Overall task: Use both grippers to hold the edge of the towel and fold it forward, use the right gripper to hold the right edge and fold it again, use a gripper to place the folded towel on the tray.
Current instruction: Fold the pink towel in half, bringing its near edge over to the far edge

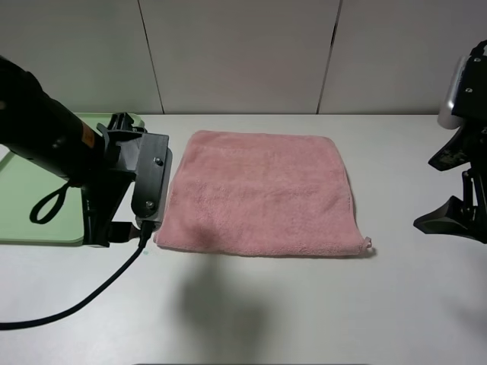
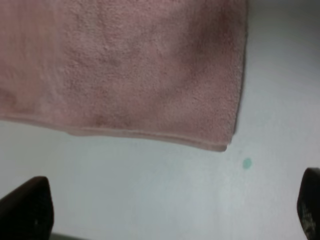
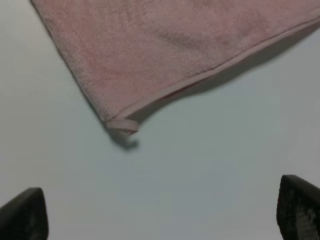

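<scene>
Towel (image 1: 259,190) lay flat on tabletop (image 1: 304,304), seemingly folded once, tray (image 1: 23,198) off left; left end effector (image 2: 167,212) and right end effector (image 3: 160,212) gaped empty, so I judged near edge needed gripping next.

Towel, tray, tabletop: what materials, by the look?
Towel: soft terry-type cloth, pink, matte; the fuzzy nap and a stitched hem show. Tray: probably plastic, light green, smooth, with a low raised rim and rounded corners. Table: smooth white surface with a faint sheen, maybe laminate; the look leaves that open.
</scene>
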Tool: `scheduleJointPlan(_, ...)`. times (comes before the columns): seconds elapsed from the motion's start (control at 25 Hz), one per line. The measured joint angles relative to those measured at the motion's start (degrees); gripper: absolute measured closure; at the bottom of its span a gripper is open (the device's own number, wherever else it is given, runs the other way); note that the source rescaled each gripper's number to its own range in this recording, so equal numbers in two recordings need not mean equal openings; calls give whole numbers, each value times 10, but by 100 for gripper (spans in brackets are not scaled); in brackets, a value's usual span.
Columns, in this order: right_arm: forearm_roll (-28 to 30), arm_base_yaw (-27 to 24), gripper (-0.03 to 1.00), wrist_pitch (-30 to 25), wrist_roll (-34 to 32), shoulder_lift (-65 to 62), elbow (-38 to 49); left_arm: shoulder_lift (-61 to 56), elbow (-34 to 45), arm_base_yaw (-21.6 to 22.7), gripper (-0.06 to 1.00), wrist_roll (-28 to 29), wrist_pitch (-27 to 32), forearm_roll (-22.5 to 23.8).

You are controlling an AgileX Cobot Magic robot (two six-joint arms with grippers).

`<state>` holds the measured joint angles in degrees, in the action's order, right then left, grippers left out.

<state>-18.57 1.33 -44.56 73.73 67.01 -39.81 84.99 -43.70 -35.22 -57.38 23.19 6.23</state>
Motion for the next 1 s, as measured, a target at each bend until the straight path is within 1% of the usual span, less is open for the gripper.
scheduleJointPlan(0.12, -3, 0, -3, 13, 1, 19, 0, 22, 0, 0, -3, -11, -11, 0)
scheduleJointPlan(0.36, -5, 0, -3, 36, 1, 56, 0, 63, 0, 0, -3, -56, -20, 0)
scheduleJointPlan(0.56, -7, 0, -3, 59, 1, 82, 0, 84, 0, 0, -3, -85, -39, 0)
scheduleJointPlan(0.88, -9, 0, -3, 83, 4, 109, 0, 139, 0, 0, -3, -120, -60, 0)
scheduleJointPlan(1.0, -11, 0, -3, 86, 4, 110, 0, 166, -1, 0, -3, -123, -78, 0)
